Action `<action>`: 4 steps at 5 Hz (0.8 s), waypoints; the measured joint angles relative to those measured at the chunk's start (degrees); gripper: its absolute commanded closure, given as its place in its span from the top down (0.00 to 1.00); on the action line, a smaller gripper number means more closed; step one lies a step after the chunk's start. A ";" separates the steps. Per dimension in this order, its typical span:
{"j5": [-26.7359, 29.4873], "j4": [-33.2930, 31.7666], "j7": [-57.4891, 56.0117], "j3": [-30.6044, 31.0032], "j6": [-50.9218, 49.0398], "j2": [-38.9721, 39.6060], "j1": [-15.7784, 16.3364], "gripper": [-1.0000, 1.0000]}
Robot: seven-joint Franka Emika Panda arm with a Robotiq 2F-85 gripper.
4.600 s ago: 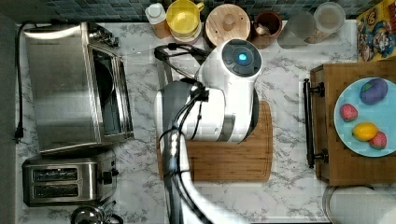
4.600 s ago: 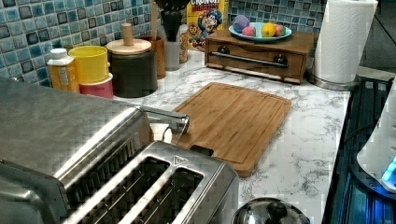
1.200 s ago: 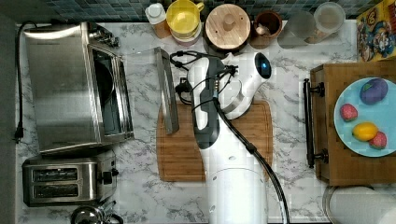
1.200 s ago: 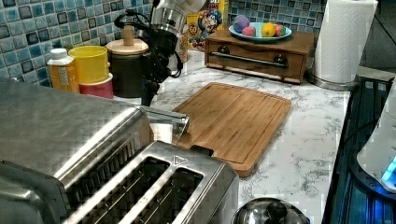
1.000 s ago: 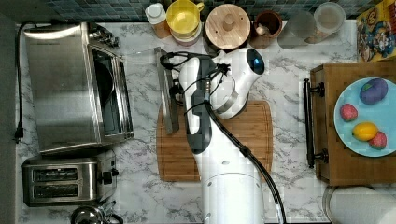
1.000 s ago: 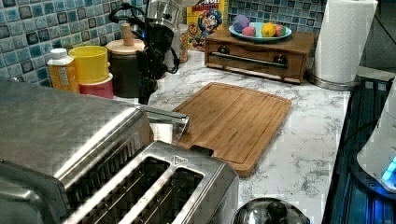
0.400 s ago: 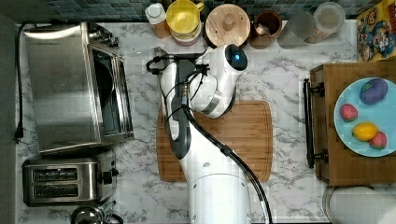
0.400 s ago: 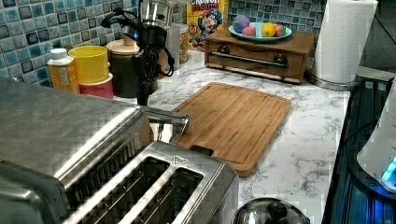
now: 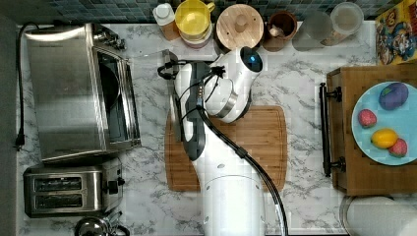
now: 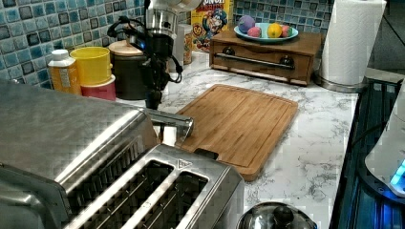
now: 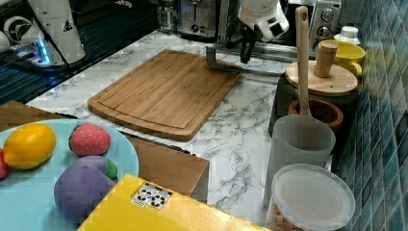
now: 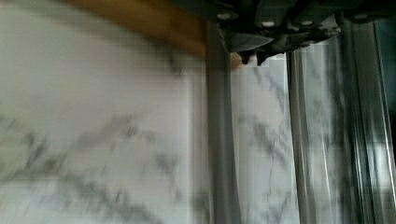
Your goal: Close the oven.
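At the top view's left stands the oven [image 9: 74,88], its glass door dropped flat toward the cutting board [image 9: 255,147], the bar handle [image 9: 173,98] running top to bottom. In the left view the gripper [image 10: 154,98] hangs directly above that handle. In the wrist view the fingertips [image 12: 252,56] sit close together beside the bar; whether fully closed cannot be told.

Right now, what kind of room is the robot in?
Most likely a kitchen counter: a big steel toaster oven with an open glass door, a smaller two-slot steel toaster and a wooden cutting board sit on white marble.
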 measured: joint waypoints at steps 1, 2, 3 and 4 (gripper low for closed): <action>0.98 1.12 2.69 -0.26 -2.48 1.59 -0.69 0.00; 4.81 0.34 3.13 -0.19 -2.56 2.07 -1.68 0.00; 8.62 -1.23 2.97 -0.02 -1.83 1.48 -2.87 0.00; 10.24 -2.85 2.97 0.53 0.29 0.28 -3.37 0.00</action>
